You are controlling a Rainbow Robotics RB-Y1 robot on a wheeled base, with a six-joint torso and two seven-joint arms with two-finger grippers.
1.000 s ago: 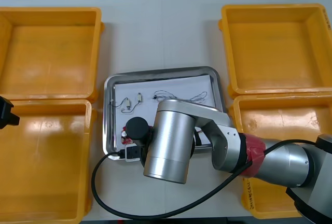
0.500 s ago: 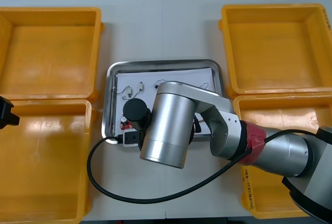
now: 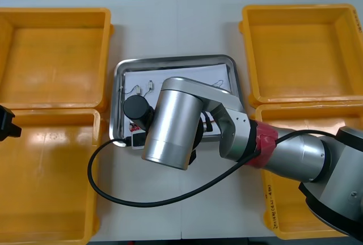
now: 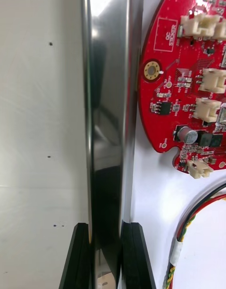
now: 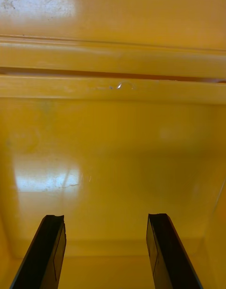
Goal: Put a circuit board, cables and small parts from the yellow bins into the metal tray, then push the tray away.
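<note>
The metal tray (image 3: 176,59) lies between the yellow bins, white inside. My right gripper (image 4: 107,232) is shut on the tray's shiny rim (image 4: 110,105), one finger outside it and one inside. In the tray, just past the inner finger, lie a round red circuit board (image 4: 188,81) and a red and yellow cable (image 4: 188,242). Small metal parts (image 3: 144,88) lie toward the tray's far side. My right arm's big wrist (image 3: 170,126) hides the tray's near half in the front view. My left gripper (image 5: 107,223) hangs open over the floor of the near left bin (image 3: 45,182).
The far left bin (image 3: 54,52), far right bin (image 3: 303,52) and near right bin (image 3: 306,129) flank the tray. Bare table (image 3: 176,24) stretches beyond the tray's far rim. A black cable (image 3: 113,188) from my right wrist loops over the table.
The tray has slid away from me, toward the table's far edge, with my right gripper holding its rim. My left arm has stayed still.
</note>
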